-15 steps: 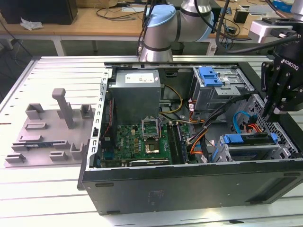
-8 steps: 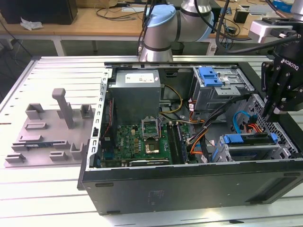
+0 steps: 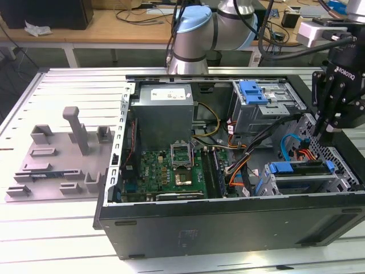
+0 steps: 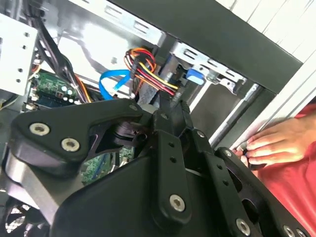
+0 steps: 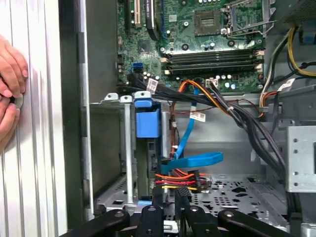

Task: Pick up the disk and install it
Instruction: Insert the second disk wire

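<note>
The pincer (image 3: pixel 315 132) hangs at the right edge of the frame in the exterior view, tips down inside the open computer case (image 3: pixel 228 225). Its black fingers (image 5: pixel 159 197) are slightly apart, pinching nothing I can see. The disk (image 3: pixel 300 181), flat and silver with a blue plastic frame, sits in the grey metal cage at lower right. The soft bendy wires (image 5: pixel 180 178) lie just beside the tips and could snag. A hand (image 5: pixel 11 91) rests on the ribbed worktop (image 3: pixel 57 228) nearby and could get bumped.
</note>
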Motion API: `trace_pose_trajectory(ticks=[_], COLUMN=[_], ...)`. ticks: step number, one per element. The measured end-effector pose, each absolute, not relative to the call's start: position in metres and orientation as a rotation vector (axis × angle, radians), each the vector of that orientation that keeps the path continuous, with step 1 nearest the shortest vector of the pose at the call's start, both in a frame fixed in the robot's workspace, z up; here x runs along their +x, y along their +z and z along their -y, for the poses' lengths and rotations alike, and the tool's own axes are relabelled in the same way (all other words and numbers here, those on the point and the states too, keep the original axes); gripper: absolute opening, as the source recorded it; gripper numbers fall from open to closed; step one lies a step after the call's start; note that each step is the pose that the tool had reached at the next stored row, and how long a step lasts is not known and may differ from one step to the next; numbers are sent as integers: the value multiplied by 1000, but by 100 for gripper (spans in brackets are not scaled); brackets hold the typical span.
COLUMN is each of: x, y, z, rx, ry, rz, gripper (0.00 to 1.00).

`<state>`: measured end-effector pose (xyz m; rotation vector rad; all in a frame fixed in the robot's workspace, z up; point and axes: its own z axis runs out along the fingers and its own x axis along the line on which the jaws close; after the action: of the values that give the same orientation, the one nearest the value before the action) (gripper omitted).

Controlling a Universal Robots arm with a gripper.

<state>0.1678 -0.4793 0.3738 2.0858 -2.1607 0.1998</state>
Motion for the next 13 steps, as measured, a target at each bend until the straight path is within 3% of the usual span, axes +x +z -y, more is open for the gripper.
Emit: trace_pose_trajectory(ticks=[13], x=[168], y=[371], z=[479], rx=[2057], ry=[173], rz=[2122], gripper=[24])
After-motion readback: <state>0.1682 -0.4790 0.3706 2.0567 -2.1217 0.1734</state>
